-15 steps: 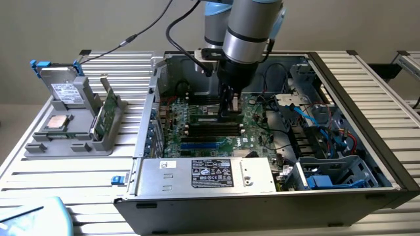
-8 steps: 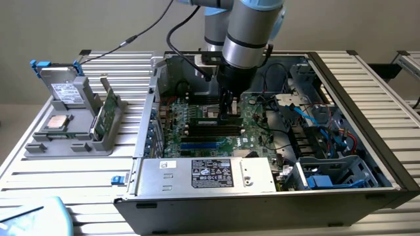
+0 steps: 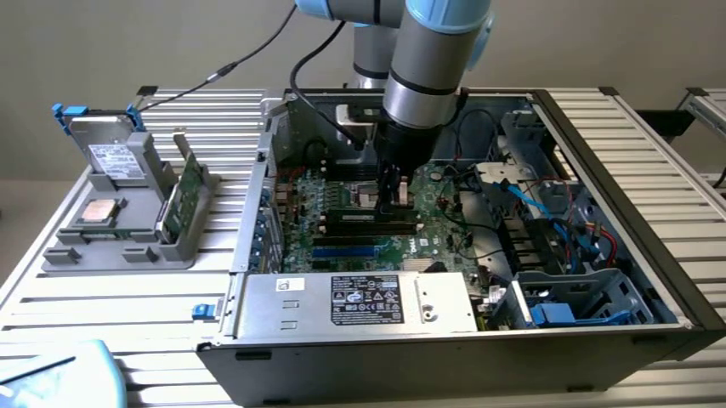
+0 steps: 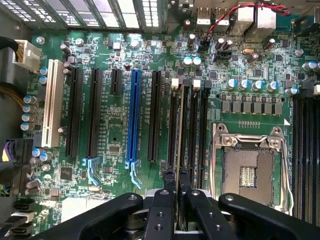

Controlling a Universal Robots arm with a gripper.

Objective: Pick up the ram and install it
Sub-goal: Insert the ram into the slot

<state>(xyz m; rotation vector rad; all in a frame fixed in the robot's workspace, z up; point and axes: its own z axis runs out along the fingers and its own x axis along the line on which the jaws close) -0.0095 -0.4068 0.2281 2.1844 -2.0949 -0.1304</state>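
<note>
Obs., arm inside the case. You see the gripper (image 3: 394, 194) lowered into the open computer case (image 3: 635, 170), which takes up the middle and the exterior view's right of the slatted counter (image 3: 136, 314). It hangs over the motherboard (image 3: 426, 223), just beside the bank of black memory slots.

Jaws: clenched on the ram (image 4: 179, 130). In the wrist view the gripper (image 4: 177, 175) has its two fingers (image 4: 169, 179) pressed against the stick's flat sides, and you look at the ram edge-on — a thin pale line running away from the fingertips.

Ram position: in line with one of the long black memory slots, between its neighbours, with the empty processor socket (image 4: 247, 170) close on one side and the blue expansion slot (image 4: 134, 115) further off on the other. You cannot tell whether its lower edge is seated in the slot or only resting over it.

Elsewhere on the counter: near the exterior view's left edge stands a grey holder (image 3: 102, 251). It carries a grey drive (image 3: 114, 157) with a white sticker leaning at the back, a square silver processor chip (image 3: 100, 210) lying flat, and a second green stick (image 3: 184, 197) standing on edge — all well apart from the gripper. The power supply (image 3: 363, 302) fills the case's near edge.
</note>
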